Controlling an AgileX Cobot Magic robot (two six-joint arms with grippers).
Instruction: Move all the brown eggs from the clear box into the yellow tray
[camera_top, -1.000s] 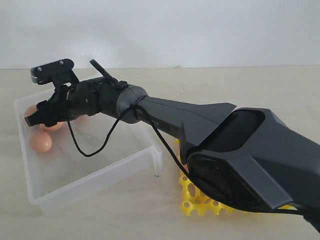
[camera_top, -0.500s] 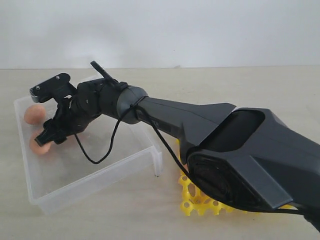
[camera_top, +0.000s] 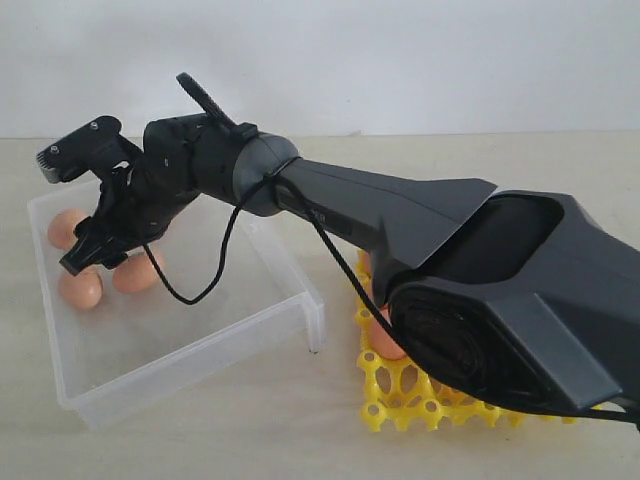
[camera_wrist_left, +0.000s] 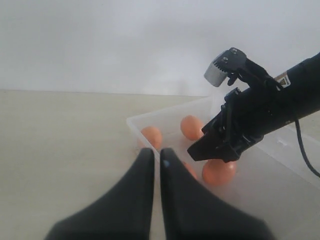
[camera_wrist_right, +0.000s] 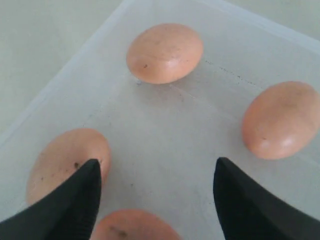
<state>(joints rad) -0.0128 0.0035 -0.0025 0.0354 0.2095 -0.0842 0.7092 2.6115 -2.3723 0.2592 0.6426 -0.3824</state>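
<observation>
Several brown eggs lie loose on the floor of the clear box; three show in the exterior view. My right gripper reaches across into the box and hangs open above them, holding nothing. In the right wrist view its gripper straddles bare box floor, with one egg beside one fingertip and another just below. The yellow tray lies mostly hidden under the arm, with at least two eggs in it. My left gripper is shut and empty near the box's rim.
The right arm's long dark body covers most of the tray and the table's right side. A black cable loops down from the wrist over the box. The pale table runs to a white wall behind.
The right gripper moved a little sideways and turned. The arm has shifted, uncovering a third egg in the box and some in the tray.
</observation>
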